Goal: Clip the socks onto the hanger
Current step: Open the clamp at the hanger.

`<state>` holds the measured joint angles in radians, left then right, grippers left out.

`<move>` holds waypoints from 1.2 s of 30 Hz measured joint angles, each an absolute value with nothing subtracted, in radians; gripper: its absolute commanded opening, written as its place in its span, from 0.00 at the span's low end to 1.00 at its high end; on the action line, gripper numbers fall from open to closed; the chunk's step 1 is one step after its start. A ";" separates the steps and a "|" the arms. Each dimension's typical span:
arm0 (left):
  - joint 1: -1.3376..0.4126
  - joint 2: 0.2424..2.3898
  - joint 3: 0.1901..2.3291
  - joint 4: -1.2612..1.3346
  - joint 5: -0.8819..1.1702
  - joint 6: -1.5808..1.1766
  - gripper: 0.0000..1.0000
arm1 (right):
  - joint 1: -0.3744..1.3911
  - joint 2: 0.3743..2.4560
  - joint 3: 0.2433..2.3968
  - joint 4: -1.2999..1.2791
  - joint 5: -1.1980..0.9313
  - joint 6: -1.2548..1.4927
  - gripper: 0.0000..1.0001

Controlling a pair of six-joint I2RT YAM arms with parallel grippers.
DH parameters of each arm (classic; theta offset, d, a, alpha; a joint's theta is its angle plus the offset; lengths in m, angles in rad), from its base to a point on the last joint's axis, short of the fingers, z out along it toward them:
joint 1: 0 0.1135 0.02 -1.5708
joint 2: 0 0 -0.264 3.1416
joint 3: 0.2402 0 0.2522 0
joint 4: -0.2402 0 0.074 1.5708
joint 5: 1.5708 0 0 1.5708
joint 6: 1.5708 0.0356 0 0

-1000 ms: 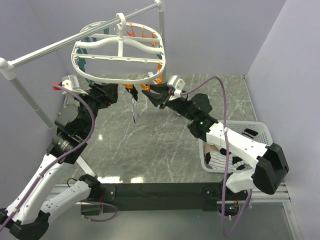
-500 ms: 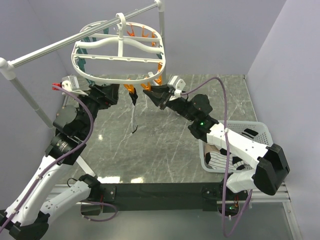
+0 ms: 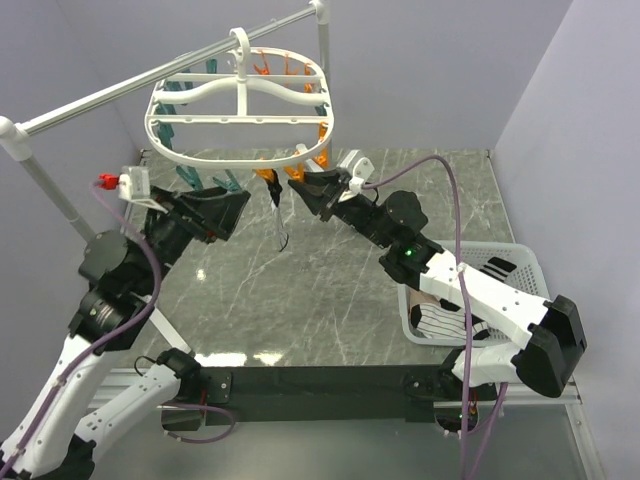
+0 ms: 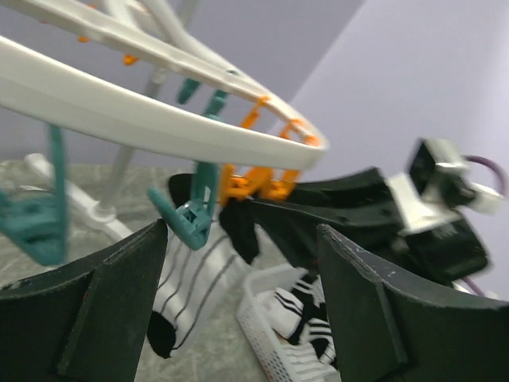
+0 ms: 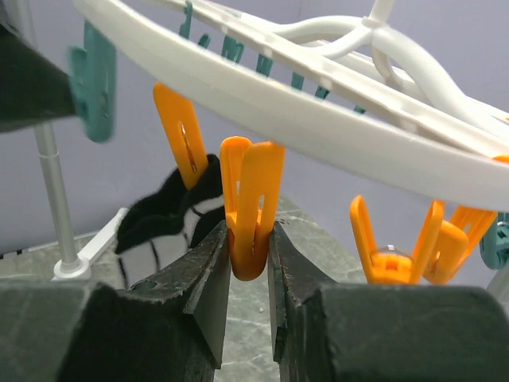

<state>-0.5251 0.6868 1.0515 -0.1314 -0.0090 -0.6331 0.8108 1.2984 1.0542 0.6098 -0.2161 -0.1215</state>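
Since my right hand (image 5: 249, 239) is pinched down on the bottom of an orange clip (image 5: 253, 199) under the near rim of the hanger (image 3: 236, 120), I'd say I'm right in the middle of the clipping step. The fingers are nearly together, with just that clip squeezed between them.

My left hand (image 4: 238, 235) is spread wide with nothing in it. It's up under the rim too, just beside a teal clip (image 4: 195, 215), which isn't between its fingers as far as I can tell.

The striped sock (image 4: 191, 274) hangs from the cluster of orange clips, dangling above the counter (image 3: 330, 290) with neither hand on it. Its dark cuff sits just left of the clip I'm squeezing. I honestly can't tell whether it's caught in that one or in the neighbour.

The hanger itself hangs by its hook off the metal rail (image 3: 100, 95). The rest of the socks (image 3: 440, 320) are in the white basket (image 3: 520, 262) at my right.

Next move, I reckon: ease off the orange clip slowly and watch whether the sock holds. If it does, the right hand is nearest the basket for the next one. The hanger swings freely, so a gentle let-go matters, otherwise the sock could get shaken loose.
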 measured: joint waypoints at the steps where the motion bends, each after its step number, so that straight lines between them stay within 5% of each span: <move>1: -0.525 0.677 1.055 -0.135 0.012 -0.638 0.81 | 0.816 1.298 1.056 0.602 -0.205 -0.121 0.00; 23: -0.531 0.749 1.096 -0.049 0.255 -0.713 0.75 | 0.905 1.332 1.178 0.466 -0.051 -0.117 0.00; 36: -0.811 0.880 1.115 -0.003 -0.106 -0.669 0.73 | 0.923 1.333 1.186 0.424 -0.037 -0.072 0.00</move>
<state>-0.8108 0.8803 1.1152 -0.0032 -0.1059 -0.6689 0.9226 1.3327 1.1858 0.4236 -0.0368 -0.0719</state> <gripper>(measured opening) 0.736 0.281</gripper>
